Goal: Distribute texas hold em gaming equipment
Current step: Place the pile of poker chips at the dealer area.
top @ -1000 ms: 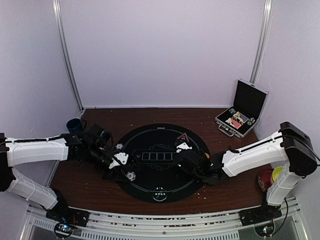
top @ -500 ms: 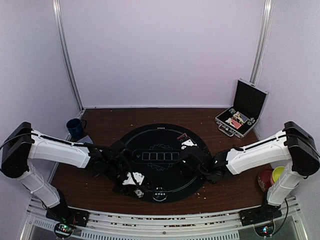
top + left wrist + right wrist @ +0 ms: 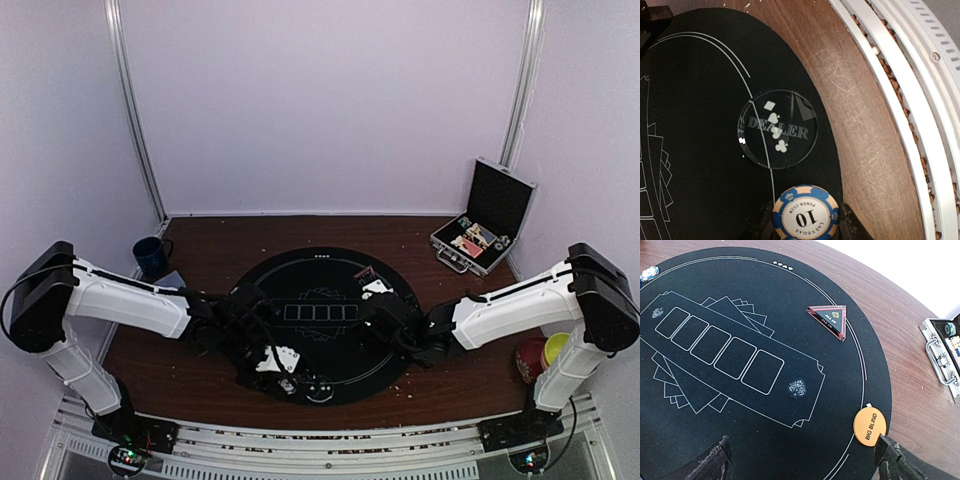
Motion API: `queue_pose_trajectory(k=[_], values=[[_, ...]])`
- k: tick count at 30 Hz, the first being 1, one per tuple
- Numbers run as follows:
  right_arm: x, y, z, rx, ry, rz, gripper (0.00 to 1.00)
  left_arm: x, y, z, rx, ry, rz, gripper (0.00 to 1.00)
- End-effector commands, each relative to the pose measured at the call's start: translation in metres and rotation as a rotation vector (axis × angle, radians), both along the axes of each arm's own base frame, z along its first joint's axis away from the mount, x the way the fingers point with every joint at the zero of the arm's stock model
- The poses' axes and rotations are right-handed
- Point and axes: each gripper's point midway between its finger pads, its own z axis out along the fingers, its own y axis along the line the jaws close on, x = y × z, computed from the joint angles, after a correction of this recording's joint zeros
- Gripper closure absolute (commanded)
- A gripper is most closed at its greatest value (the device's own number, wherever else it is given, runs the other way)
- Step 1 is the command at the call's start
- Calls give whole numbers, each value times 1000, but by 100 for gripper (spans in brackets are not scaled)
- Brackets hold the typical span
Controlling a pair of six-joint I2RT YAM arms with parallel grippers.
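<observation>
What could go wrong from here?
1. The poker chip in the left gripper hangs near the clear DEALER button; released here it could land on it.
2. It is near the edge of the mat, so it might roll onto the wooden table.
3. A finger of the open right gripper is beside the BIG BLIND disc and may nudge it.

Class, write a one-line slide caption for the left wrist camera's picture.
Left gripper holds a blue-and-white 10 chip near the clear DEALER button on the black mat.
</observation>
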Motion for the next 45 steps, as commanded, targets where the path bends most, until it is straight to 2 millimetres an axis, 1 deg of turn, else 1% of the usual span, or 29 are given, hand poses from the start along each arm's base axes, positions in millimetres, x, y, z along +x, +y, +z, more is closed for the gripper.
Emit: queue_pose_trajectory(k=[1,7,16,26,30,32,36,40,45], values=[[2,-1,6,17,-13,-11,0,4,-17,9,-37,-21,-9,74],[2,-1,7,22,-15,-11,0,1,-19,2,-18,-21,-17,73],[2,0,3,13,-7,-9,0,7,-22,0,-25,-44,2,73],[2,0,4,19,-8,-7,0,9,-22,-7,-11,-43,15,70],[2,1,4,17,-7,-6,0,10,-23,-7,-12,-46,18,68],[2,0,3,16,-6,-7,0,10,-22,-8,-7,-46,21,65],[2,0,4,17,-7,-7,0,12,-22,-10,1,-51,23,57],[2,1,4,18,-6,-5,0,13,-22,-10,2,-55,30,45],[2,0,3,16,-6,-6,0,15,-23,-8,-4,-62,43,32]])
